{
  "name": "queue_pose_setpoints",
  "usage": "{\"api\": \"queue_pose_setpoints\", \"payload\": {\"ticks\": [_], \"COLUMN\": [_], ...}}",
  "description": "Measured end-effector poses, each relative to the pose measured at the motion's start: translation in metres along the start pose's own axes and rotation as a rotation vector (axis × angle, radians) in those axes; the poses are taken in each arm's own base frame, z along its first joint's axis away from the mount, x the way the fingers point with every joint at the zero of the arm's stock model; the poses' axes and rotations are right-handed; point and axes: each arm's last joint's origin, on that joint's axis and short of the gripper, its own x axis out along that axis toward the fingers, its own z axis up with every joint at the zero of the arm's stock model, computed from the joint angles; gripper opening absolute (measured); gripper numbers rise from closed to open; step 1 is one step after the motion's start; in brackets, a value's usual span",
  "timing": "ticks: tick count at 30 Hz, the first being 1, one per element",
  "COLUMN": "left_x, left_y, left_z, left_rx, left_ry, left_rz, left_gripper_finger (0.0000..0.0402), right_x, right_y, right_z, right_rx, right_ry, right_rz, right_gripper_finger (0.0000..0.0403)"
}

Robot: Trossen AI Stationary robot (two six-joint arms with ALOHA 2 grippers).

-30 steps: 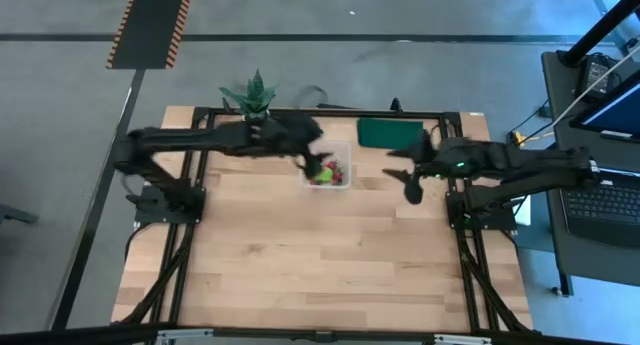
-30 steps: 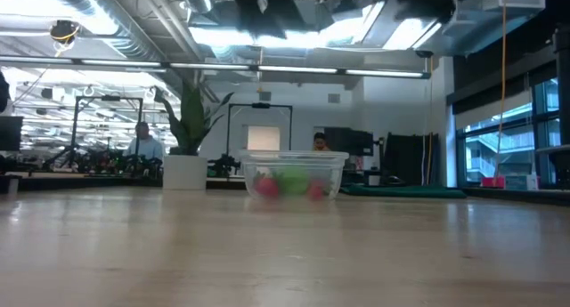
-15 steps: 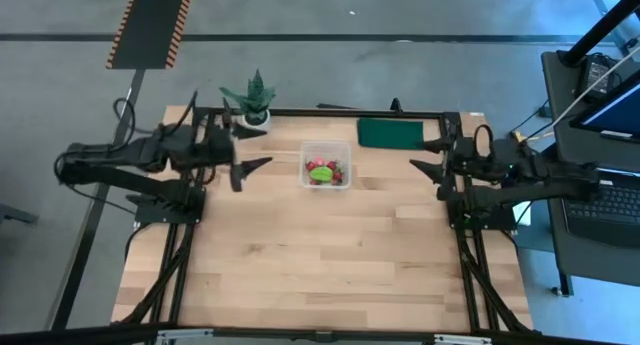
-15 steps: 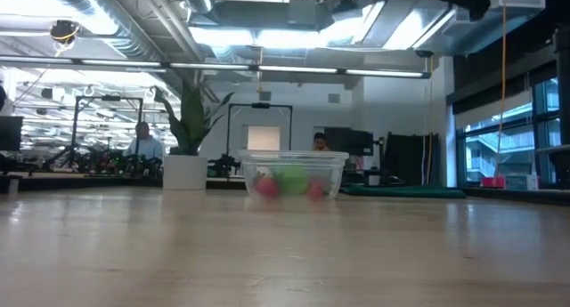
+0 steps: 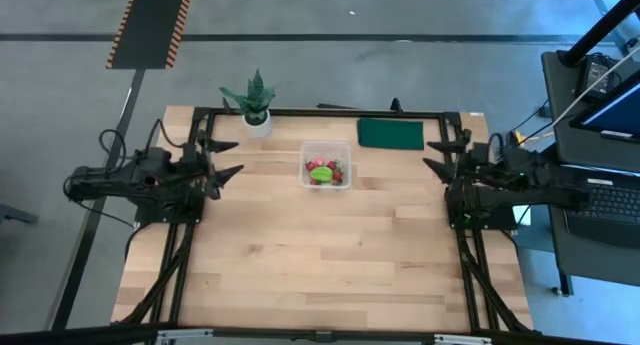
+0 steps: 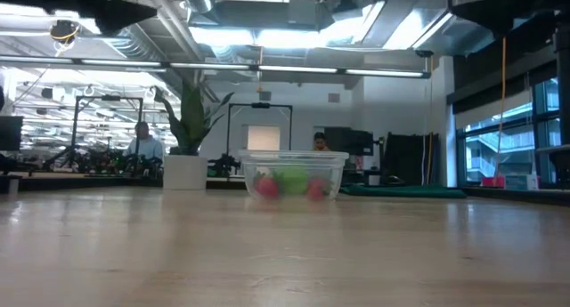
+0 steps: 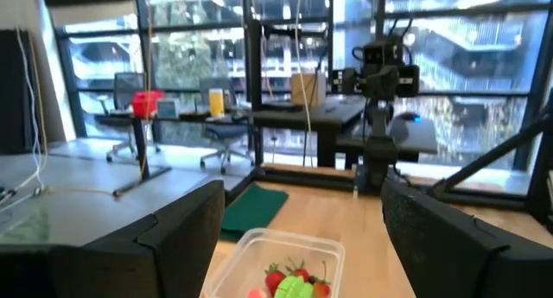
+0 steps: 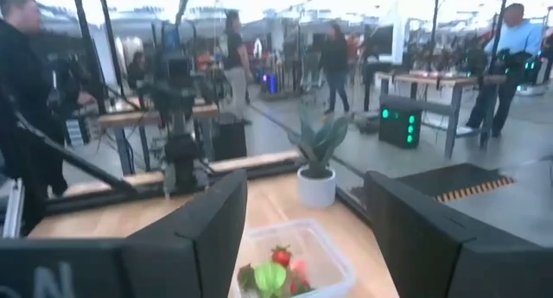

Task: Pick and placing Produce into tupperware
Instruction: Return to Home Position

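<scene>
Now: produce (image 5: 325, 172) in tupperware (image 5: 308, 151), by far edge of table (image 5: 300, 255).
Wide and empty: left gripper (image 5: 228, 157) at left edge, right gripper (image 5: 432, 154) at right.

Bright ceiling strip lights (image 6: 258, 37) glare overhead, daylight floods the windows (image 7: 199, 56), and the table (image 5: 320, 255) lies evenly lit
</scene>
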Motion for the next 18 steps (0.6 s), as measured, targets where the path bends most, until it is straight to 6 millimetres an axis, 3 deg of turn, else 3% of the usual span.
{"api": "queue_pose_setpoints", "payload": {"ticks": [5,8,18], "left_x": [-0.015,-0.013,-0.005], "left_y": [0.004,0.004,0.002], "left_z": [-0.023,-0.036,-0.064], "left_rx": [-0.021,-0.015,-0.067], "left_ry": [-0.062,-0.036,-0.013], "left_rz": [0.002,0.009,0.058], "left_gripper_finger": [0.0305,0.0305,0.0305], "right_x": [-0.02,-0.028,-0.029], "right_y": [-0.007,-0.011,-0.011], "right_z": [0.002,0.0,-0.007], "right_rx": [0.02,0.029,0.041], "right_ry": [-0.06,-0.072,-0.007], "right_rz": [-0.002,-0.002,-0.002], "right_gripper_finger": [0.0234,0.0234,0.0234]}}
